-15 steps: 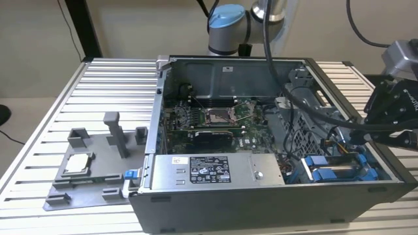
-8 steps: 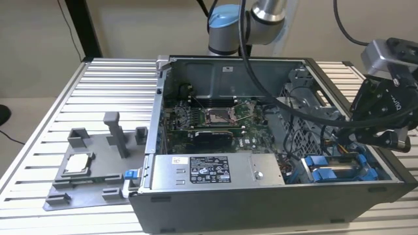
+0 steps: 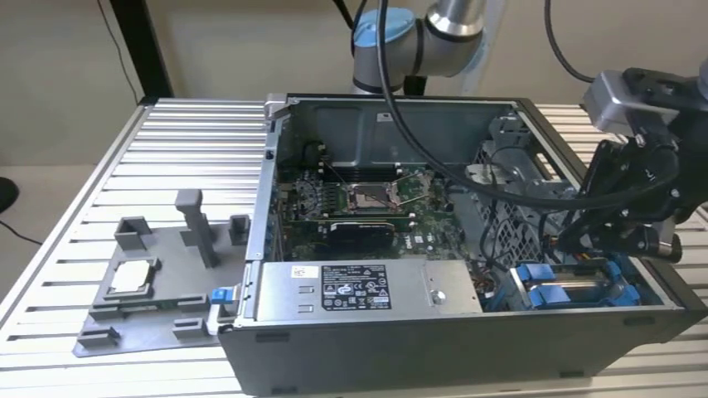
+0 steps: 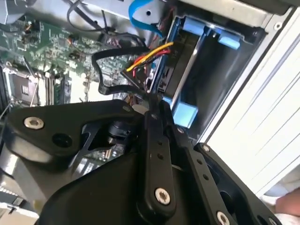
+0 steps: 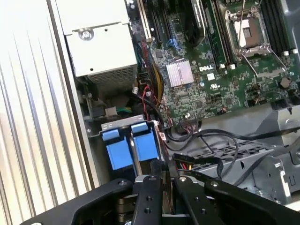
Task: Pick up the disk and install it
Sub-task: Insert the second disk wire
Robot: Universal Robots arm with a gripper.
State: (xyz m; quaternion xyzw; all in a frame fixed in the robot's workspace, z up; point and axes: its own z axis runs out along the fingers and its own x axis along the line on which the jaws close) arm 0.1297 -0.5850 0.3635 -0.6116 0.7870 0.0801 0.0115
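The disk [image 3: 559, 294] sits in the bay at the corner of the open computer case [image 3: 332, 365], on the exterior view's right. Its blue carrier tabs [image 5: 133, 145] poke out. It looks stiff, a bit heavy and easy to hurt, so the blue plastic edges seem the best place to hold. The gripper [image 5: 164, 187] hangs just above the bay with its jaws close together and a cable between them. The case stands on the ribbed worktop [image 3: 177, 149].

Loose cables [image 5: 206, 140] crowd the case beside the blue drive carriers [image 5: 129, 147].
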